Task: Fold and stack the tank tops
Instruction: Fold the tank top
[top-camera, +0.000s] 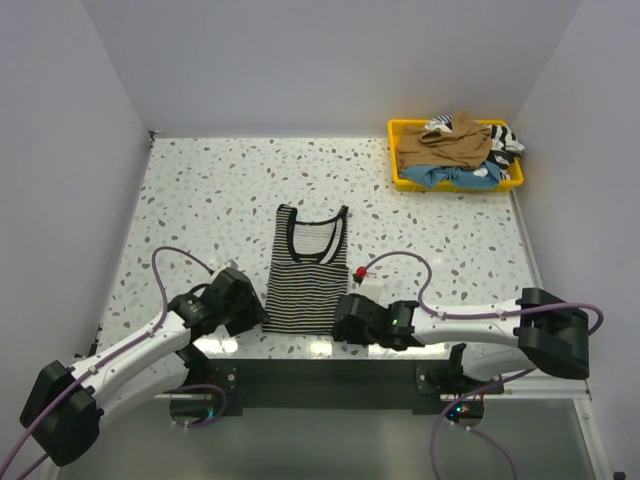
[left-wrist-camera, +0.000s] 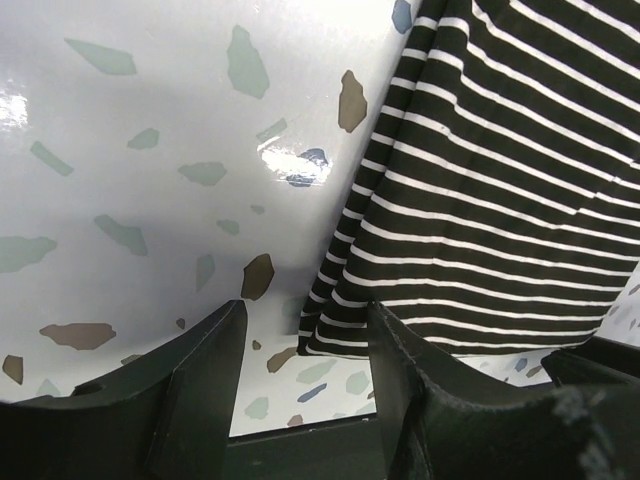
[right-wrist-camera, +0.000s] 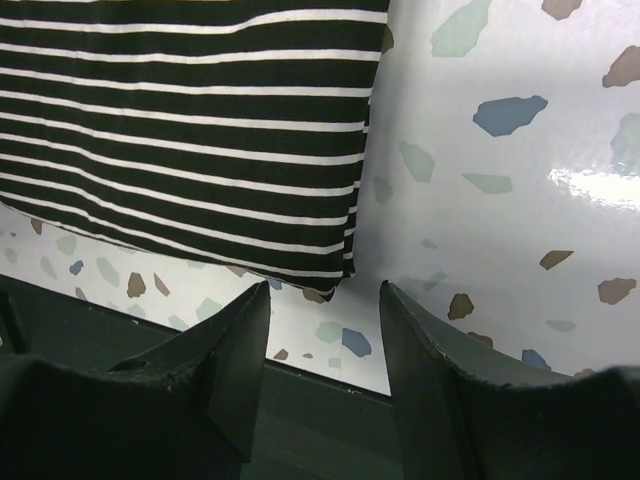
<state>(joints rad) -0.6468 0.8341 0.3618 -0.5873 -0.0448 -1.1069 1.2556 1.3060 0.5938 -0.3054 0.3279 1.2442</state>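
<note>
Right, I have the black-and-white striped tank top (top-camera: 305, 275) lying flat on the speckled surface (top-camera: 200, 200), neck toward the far wall and hem toward the arm bases. My left claw (top-camera: 247, 306) sits low at the hem's left corner and my right claw (top-camera: 347, 318) at its right corner, one on each side of the garment.

Through the left wrist camera, the left claw (left-wrist-camera: 305, 375) has its fingers (left-wrist-camera: 200, 385) apart, with the hem corner of the top (left-wrist-camera: 480, 190) showing in the gap, flat on the surface. Through the right wrist camera, the right claw (right-wrist-camera: 325, 345) is likewise spread, and the other hem corner (right-wrist-camera: 180, 130) lies just ahead of its fingers.

Far back on the right stands the yellow tray (top-camera: 395, 155), holding a tan-brown top (top-camera: 445, 145) heaped over a light blue one (top-camera: 450, 178) and another striped one (top-camera: 507, 138).
</note>
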